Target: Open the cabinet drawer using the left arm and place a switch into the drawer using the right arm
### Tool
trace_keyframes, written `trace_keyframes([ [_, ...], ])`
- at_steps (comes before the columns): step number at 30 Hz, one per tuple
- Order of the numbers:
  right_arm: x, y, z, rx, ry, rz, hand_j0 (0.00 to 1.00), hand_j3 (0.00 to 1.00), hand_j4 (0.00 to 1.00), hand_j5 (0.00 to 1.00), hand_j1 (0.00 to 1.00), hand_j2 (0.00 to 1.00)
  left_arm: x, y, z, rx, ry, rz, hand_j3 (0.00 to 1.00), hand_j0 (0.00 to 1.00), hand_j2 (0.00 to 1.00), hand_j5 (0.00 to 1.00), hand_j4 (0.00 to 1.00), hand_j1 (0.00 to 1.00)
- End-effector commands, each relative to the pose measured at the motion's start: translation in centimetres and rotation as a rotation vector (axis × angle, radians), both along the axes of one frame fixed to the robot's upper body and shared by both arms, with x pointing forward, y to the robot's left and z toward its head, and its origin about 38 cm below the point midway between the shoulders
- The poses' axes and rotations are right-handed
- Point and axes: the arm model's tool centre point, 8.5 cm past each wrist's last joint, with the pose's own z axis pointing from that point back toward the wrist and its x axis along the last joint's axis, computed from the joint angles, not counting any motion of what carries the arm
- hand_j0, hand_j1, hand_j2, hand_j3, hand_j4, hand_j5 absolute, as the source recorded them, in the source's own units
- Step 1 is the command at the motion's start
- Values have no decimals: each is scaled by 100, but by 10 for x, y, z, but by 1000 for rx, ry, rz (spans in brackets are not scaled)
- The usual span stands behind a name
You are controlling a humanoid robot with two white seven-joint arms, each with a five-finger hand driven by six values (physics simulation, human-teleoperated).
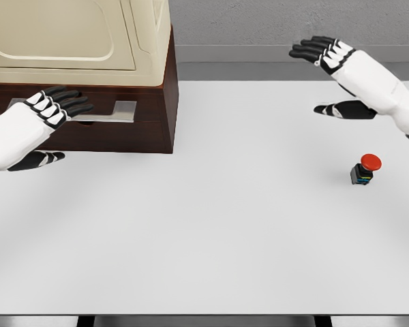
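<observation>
Nearest on the white counter [204, 225], the switch [365, 170], a small black body under a red button, is seen standing upright close to the right edge, untouched. Farther back along the left edge, the left hand [54, 105] is held with fingers extended and nothing grasped, just in front of the drawer [123, 126] of the dark wooden cabinet [167, 88] at the far left corner. The drawer appears shut, though its handle [116, 109] is partly hidden. The fingers should be hooked squarely behind the handle and the drawer drawn straight out. By the far right corner, the right hand [324, 51] is raised, fingers spread, holding nothing, well apart from the switch.
</observation>
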Motion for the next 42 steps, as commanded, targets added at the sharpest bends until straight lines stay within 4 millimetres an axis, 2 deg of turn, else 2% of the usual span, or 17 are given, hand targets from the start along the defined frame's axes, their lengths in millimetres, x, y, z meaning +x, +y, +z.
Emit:
trace_keyframes([
  [1,-1,-3,1,-4,3,-1,100,100,100,100,100,100,0,2,-2,-5,10,6,100,100,100,100,100,100],
  [3,-1,-3,-1,-7,8,-1,100,100,100,100,100,100,1,2,-1,-4,7,7,100,100,100,100,100,100],
  [6,-6,-26,5,-65,14,-41,100,100,100,100,100,100,1,2,-3,6,23,4,100,100,100,100,100,100],
  [8,-6,-27,8,-65,8,-42,100,100,100,100,100,100,2,-1,-9,-4,47,6,100,100,100,100,100,100],
  [11,-5,-22,10,-59,-3,-32,100,100,100,100,100,100,6,-2,-4,-6,61,-7,100,100,100,100,100,100],
  [12,-12,-14,18,-60,-24,0,100,100,100,100,100,100,6,-5,-7,2,141,-35,100,100,100,100,100,100],
  [14,-12,-11,14,-64,-16,6,100,100,100,100,100,100,4,-21,-23,36,297,-114,100,100,100,100,100,100],
  [18,-9,-16,14,-140,1,-2,100,100,100,100,100,100,14,-42,-22,47,351,-201,100,100,100,100,100,100],
  [20,-9,-19,15,-148,3,-8,100,100,100,100,100,100,21,-42,-5,7,337,-225,100,100,100,100,100,100],
  [22,-10,-17,16,-148,0,-2,100,100,100,100,100,100,20,-27,17,-21,341,-234,100,100,100,100,100,100],
  [24,-13,-26,20,-173,-1,-18,100,100,100,100,100,100,19,-23,27,-48,344,-245,100,100,100,100,100,100],
  [26,-20,-25,29,-193,-19,-1,100,100,100,100,100,100,18,-24,34,-63,358,-274,100,100,100,100,100,100],
  [29,-20,-26,30,-193,-23,-4,100,100,100,100,100,100,17,-24,52,-58,353,-307,100,100,100,100,100,100],
  [32,-19,-26,30,-192,-22,-5,100,100,100,100,100,100,22,-42,37,-57,427,-281,100,100,100,100,100,100],
  [34,-19,-26,31,-192,-26,-6,100,100,100,100,100,100,26,-53,29,-58,416,-266,100,100,100,100,100,100],
  [37,-15,-23,40,-186,-51,-4,100,100,100,100,100,100,29,-52,25,-67,430,-245,100,100,100,100,100,100],
  [42,-17,-24,40,-193,-50,-3,100,100,100,100,100,100,36,-47,17,-71,473,-179,100,100,100,100,100,100],
])
